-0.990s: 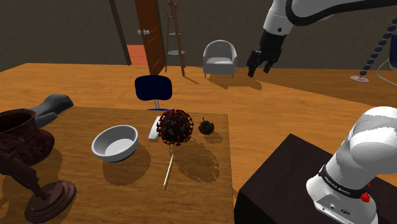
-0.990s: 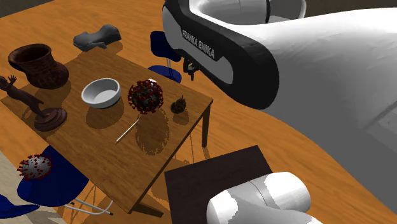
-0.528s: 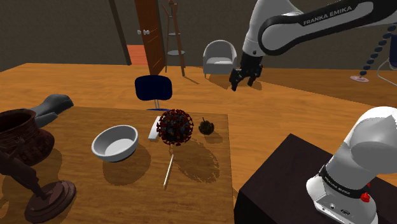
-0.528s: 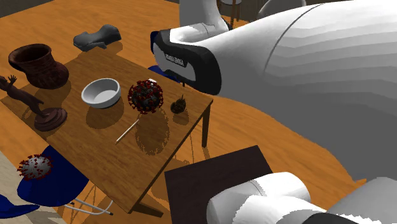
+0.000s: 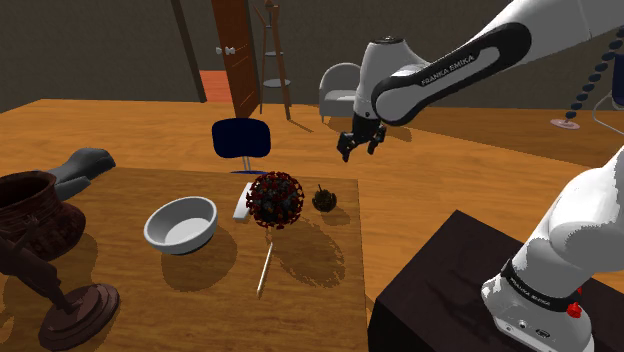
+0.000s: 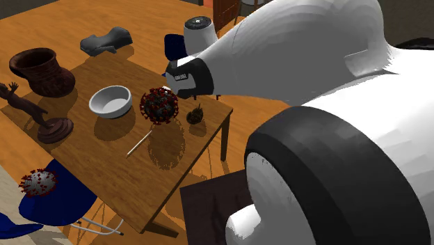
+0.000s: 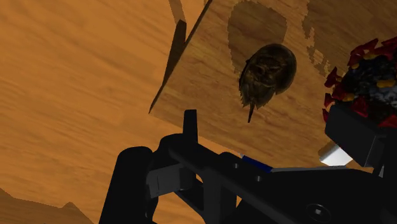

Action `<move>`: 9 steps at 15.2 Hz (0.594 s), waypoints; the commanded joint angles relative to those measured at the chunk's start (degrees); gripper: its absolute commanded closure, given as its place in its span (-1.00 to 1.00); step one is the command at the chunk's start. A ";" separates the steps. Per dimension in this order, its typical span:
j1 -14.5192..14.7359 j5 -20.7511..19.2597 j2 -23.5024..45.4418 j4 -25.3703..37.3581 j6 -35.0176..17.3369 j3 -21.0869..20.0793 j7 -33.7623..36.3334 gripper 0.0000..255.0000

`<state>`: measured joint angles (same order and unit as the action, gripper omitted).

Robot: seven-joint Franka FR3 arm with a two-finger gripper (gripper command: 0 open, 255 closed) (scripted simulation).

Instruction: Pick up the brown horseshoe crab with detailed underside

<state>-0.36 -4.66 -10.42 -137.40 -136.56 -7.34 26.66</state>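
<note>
Hanging up high near the brown crab (image 7: 268,70) on the desk (image 5: 310,280) with fingers (image 7: 132,184) apart to fit round its shell.

The wooden counter (image 5: 190,295) carries a white bowl (image 5: 181,223), with a red spiky ball (image 5: 275,198) and a thin stick (image 5: 265,268) just beside it. A brown pot (image 5: 35,212) and a dark figurine (image 5: 62,300) stand at the shoulder view's left. A blue chair (image 5: 241,137) stands behind the counter, a grey armchair (image 5: 345,90) farther back.
</note>
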 commanded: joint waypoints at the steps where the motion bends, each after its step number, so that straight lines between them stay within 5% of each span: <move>1: -0.28 -2.10 5.02 1.75 -3.09 -0.97 3.28 -1.00; 9: 0.90 -12.40 23.45 11.34 -10.34 -0.54 15.94 -1.00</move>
<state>0.14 -15.83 10.99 -127.42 -146.45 -8.10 40.92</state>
